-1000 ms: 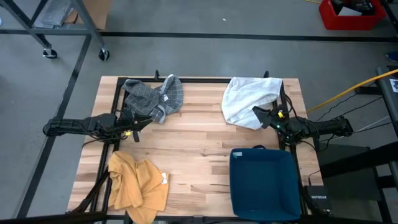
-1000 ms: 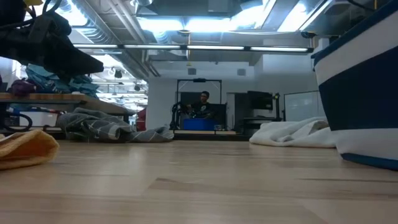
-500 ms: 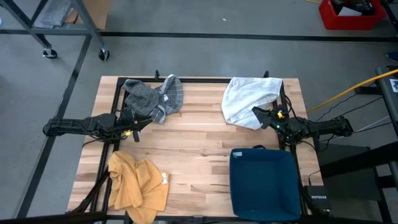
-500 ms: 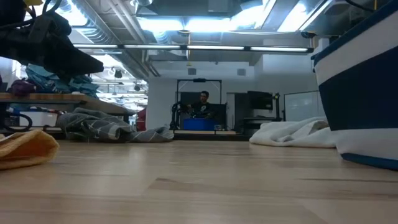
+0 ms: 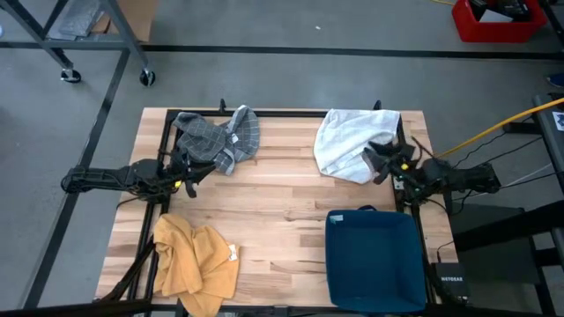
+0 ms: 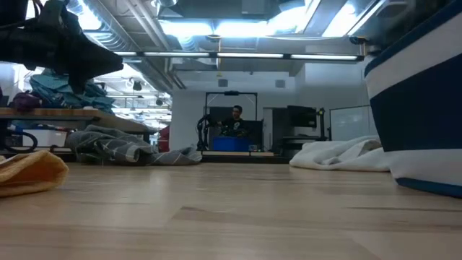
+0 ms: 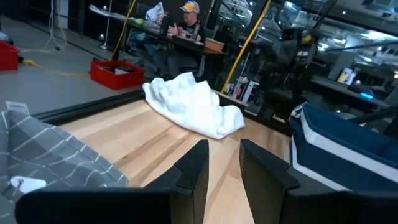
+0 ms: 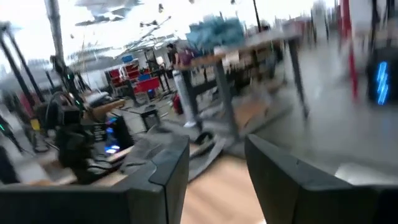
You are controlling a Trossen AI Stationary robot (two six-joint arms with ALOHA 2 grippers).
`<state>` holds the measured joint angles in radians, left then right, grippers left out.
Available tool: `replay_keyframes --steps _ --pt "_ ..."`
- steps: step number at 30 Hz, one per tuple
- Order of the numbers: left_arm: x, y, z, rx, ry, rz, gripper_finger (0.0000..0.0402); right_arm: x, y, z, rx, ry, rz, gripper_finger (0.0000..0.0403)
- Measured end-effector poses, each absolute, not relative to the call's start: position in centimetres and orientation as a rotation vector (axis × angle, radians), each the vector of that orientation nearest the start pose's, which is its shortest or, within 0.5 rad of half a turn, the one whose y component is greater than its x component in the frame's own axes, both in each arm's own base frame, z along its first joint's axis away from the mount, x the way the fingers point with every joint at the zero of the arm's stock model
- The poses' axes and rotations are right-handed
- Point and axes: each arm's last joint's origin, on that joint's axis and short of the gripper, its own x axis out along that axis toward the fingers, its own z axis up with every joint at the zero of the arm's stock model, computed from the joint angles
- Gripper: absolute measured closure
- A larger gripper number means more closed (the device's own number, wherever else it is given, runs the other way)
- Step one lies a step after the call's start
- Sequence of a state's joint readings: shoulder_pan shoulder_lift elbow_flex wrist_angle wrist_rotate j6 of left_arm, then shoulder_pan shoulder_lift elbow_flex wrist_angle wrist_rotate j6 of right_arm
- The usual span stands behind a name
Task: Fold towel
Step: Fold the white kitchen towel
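Three crumpled towels lie on the wooden table: a grey checked one (image 5: 216, 136) at the far left, a white one (image 5: 352, 141) at the far right, and a yellow one (image 5: 194, 264) at the near left. My left gripper (image 5: 203, 167) hovers level beside the grey towel's near edge, open, with nothing between its fingers (image 7: 198, 163). My right gripper (image 5: 370, 158) hovers over the white towel's near right part, open and empty. In the left wrist view the white towel (image 7: 193, 109) lies far ahead and the grey towel (image 7: 50, 155) lies close by.
A dark blue bin (image 5: 374, 260) stands at the near right corner and fills the right of the low view (image 6: 419, 108). Bare wood (image 5: 273, 194) lies between the towels mid-table. A black frame runs along the far edge (image 5: 291, 113). A person sits at a desk far behind.
My right gripper has risen a little and rolled about its own axis, staying open over the white towel's near edge. My left gripper has tipped up slightly and rolled in place. No towel has moved.
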<state>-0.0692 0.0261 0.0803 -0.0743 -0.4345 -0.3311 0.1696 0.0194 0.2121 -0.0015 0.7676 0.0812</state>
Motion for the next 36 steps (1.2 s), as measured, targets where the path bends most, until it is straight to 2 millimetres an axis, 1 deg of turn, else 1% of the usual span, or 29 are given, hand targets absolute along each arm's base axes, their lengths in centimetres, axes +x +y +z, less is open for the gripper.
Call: replay_keyframes --steps 3,6,9,12,15,17,22,25,26,31,33,36 --pt "9.2 0.6 18.2 -0.333 -0.043 0.365 0.0320 6.8 -1.0 25.7 -0.003 -0.162 -0.643 0.0242" --pt "9.2 0.6 18.2 -0.333 -0.046 0.364 0.0320 6.6 -1.1 27.5 -0.140 -0.043 -0.712 0.0242" --pt "9.2 0.6 18.3 -0.335 -0.047 0.364 0.0320 7.0 -1.2 28.1 -0.262 0.151 -0.759 0.0242" --pt "9.2 0.6 18.3 -0.352 -0.052 0.364 0.0320 8.0 -1.1 28.0 -0.393 0.362 -0.783 0.0242" --pt "9.2 0.6 18.3 -0.361 -0.054 0.363 0.0320 9.5 -0.8 27.5 -0.506 0.535 -0.764 0.0242" --pt "9.2 0.6 18.3 -0.364 -0.054 0.363 0.0320 10.8 -0.6 26.7 -0.569 0.633 -0.744 0.0242" --pt "9.2 0.6 18.3 -0.374 -0.057 0.363 0.0320 13.4 -0.1 24.2 -0.697 0.873 -0.643 0.0242" --pt "9.2 0.6 18.3 -0.384 -0.059 0.363 0.0320 14.5 0.2 22.5 -0.706 1.002 -0.588 0.0242" --pt "9.2 0.6 18.3 -0.385 -0.059 0.363 0.0320 14.9 0.3 22.0 -0.705 1.042 -0.575 0.0242" --pt "9.2 0.6 18.3 -0.386 -0.060 0.363 0.0320 15.6 0.4 19.6 -0.808 1.269 -0.517 0.0242" --pt "9.2 0.6 18.3 -0.386 -0.060 0.363 0.0320 15.6 0.2 18.9 -0.805 1.361 -0.497 0.0242" --pt "9.2 0.6 18.3 -0.386 -0.060 0.363 0.0320 15.4 -0.5 18.0 -0.748 1.508 -0.461 0.0242"
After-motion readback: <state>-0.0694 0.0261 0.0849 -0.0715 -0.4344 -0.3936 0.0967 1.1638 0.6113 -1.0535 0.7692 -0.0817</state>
